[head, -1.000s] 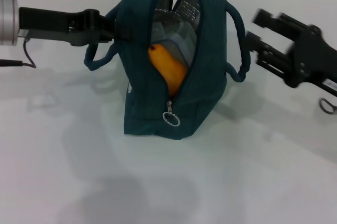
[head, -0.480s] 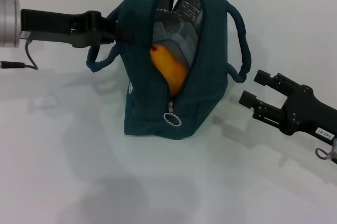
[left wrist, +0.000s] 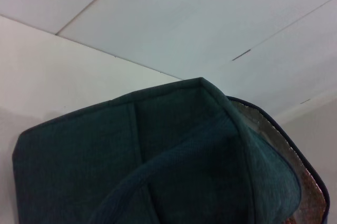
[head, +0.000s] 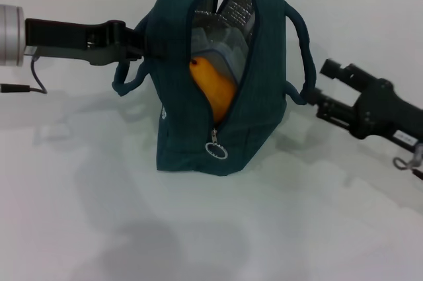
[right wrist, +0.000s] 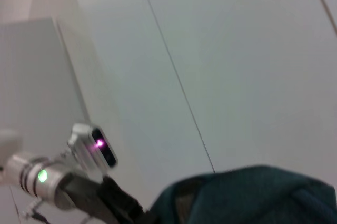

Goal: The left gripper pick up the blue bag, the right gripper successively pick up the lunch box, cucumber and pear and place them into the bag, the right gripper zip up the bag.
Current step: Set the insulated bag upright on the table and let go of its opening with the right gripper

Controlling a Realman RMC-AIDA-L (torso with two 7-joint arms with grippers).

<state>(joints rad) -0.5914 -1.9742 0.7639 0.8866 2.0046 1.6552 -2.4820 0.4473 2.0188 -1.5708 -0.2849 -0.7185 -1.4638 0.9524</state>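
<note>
The blue bag (head: pixel 198 122) stands upright on the white table (head: pixel 198 228), its top unzipped and its zip pull (head: pixel 215 149) low on the front. Inside it I see a yellow-orange pear (head: pixel 215 86) and a clear lunch box (head: pixel 225 46); the cucumber is hidden. My left gripper (head: pixel 142 38) is shut on the bag's left side by its handle. My right gripper (head: pixel 320 86) is open, just right of the bag's right handle (head: pixel 303 49). The left wrist view shows the bag's fabric (left wrist: pixel 174 161); the right wrist view shows the bag (right wrist: pixel 253 195) and my left arm (right wrist: pixel 68 182).
A dark cable (head: pixel 26 76) trails from the left arm onto the table at the far left. A small ring (head: pixel 403 162) hangs under the right arm.
My right gripper came down from high on the right, then moved up and in toward the bag's right handle. The left gripper and the bag have hardly moved.
</note>
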